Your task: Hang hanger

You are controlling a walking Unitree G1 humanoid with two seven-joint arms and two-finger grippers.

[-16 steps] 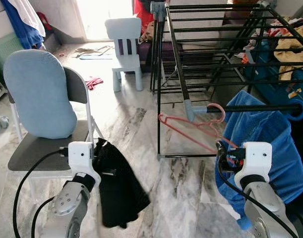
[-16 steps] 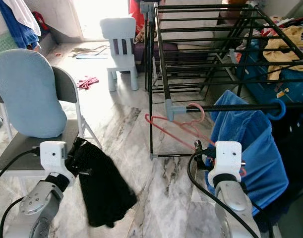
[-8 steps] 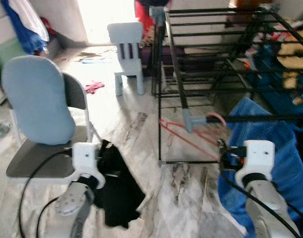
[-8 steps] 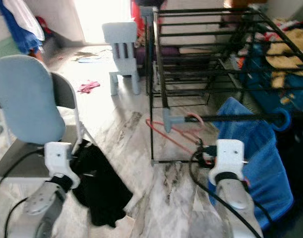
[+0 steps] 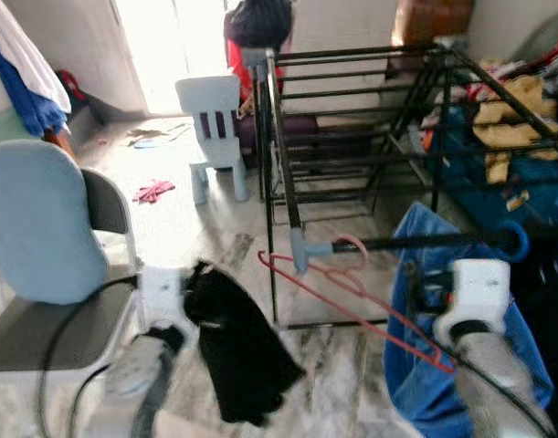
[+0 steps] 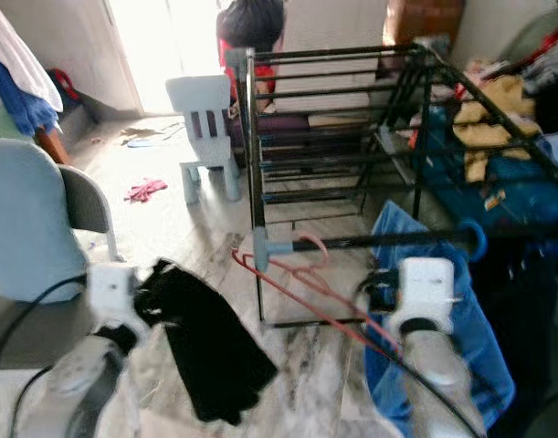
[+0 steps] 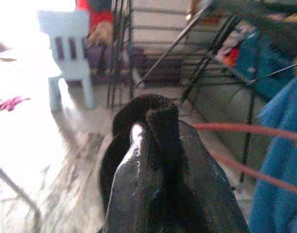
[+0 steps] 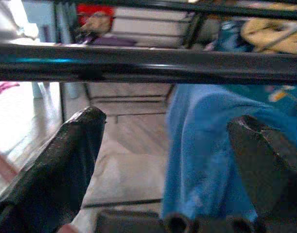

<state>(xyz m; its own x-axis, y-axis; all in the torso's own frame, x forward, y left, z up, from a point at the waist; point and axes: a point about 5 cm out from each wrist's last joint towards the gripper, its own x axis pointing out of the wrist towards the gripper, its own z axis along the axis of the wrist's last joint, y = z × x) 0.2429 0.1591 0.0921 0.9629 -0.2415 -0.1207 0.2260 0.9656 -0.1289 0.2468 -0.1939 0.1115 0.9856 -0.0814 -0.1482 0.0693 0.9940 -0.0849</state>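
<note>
**A:** Where is the hanger now?

**B:** The pink hanger [image 5: 352, 297] hangs by its hook on the black front bar of the drying rack [image 5: 352, 119], just beside the grey corner joint [image 5: 300, 258] of that bar. Its body slopes down toward the robot's right arm and it is tilted, not level. The lower end comes near the blue towel [image 5: 461, 365] that is behind the same bar.

**A:** And the right gripper?

**B:** The right gripper [image 8: 167, 160] is just below the black bar. Its two fingers [image 8: 65, 160] are spread wide, with nothing between them. Behind the gap I see the blue towel and the marble floor [image 5: 224, 228].

**A:** What does the left gripper do?

**B:** The left gripper [image 7: 155, 145] has its fingers pressed together on a black garment [image 5: 242, 351]. The cloth hangs down from it, over the floor, beside the grey folding chair [image 5: 41, 301] with the light blue cushion [image 5: 36, 228].

**A:** Is there any writing or brand to read?

**B:** No, I can read none. The pictures are a little blurred.

**A:** What else is around?

**B:** A small pale blue child's chair [image 5: 215, 132] stands farther back, near the left end of the rack. A pink cloth [image 5: 153, 191] lies on the floor near it. On the far right side of the rack there is yellow laundry [image 5: 507, 119].
</note>
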